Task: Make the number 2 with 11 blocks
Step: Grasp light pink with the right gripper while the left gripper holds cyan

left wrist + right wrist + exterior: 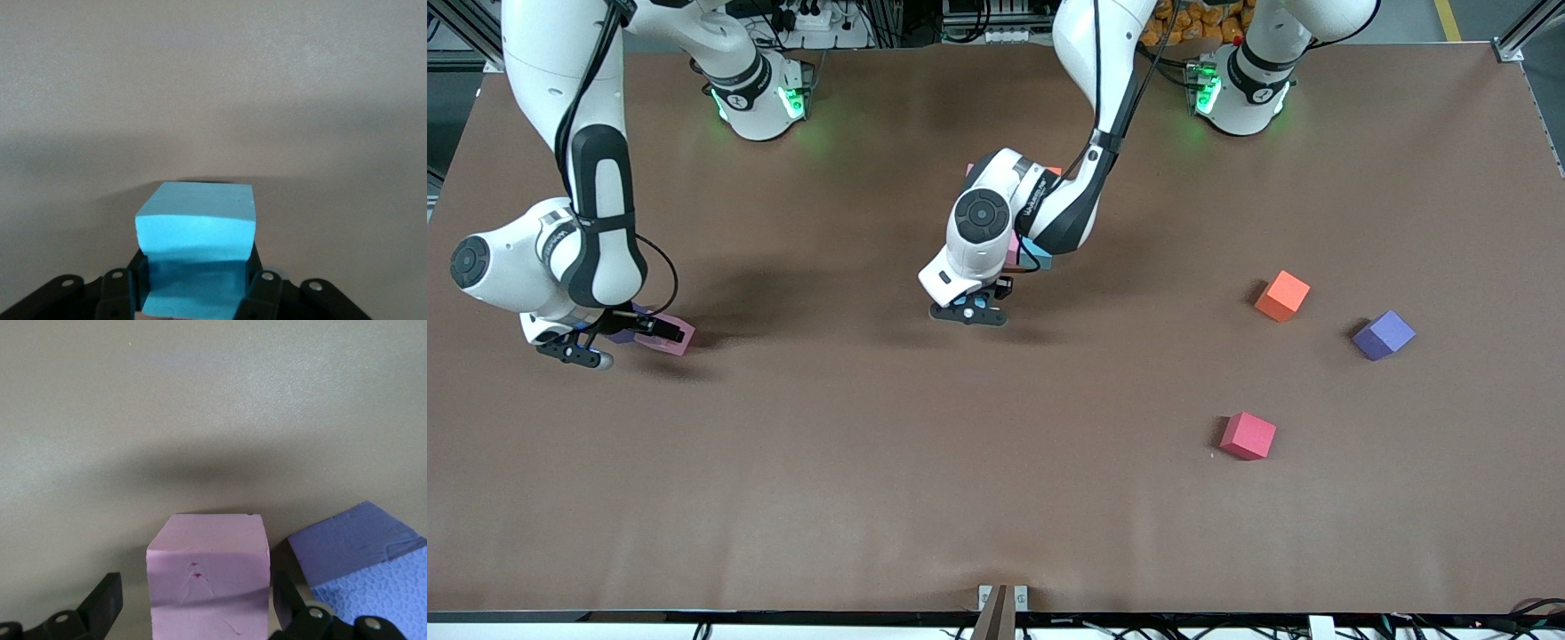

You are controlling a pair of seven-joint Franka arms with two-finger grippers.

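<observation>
A red block (1248,436) is lying nearest the front camera, an orange block (1282,296) farther off. The left gripper (969,313), mid-bench, is pinching a light blue block (195,250) in its jaws. The right gripper (615,342) is straddling a pink block (208,577), jaws spread, beside a purple cube (363,563).

The lower half of the table (925,498) lies open across the front view, broken only at right by the red cube (1248,436), orange cube (1282,295) and purple cube (1384,334), while the left arm (1049,204) crowds upper centre and the right arm (569,240) the left edge.
</observation>
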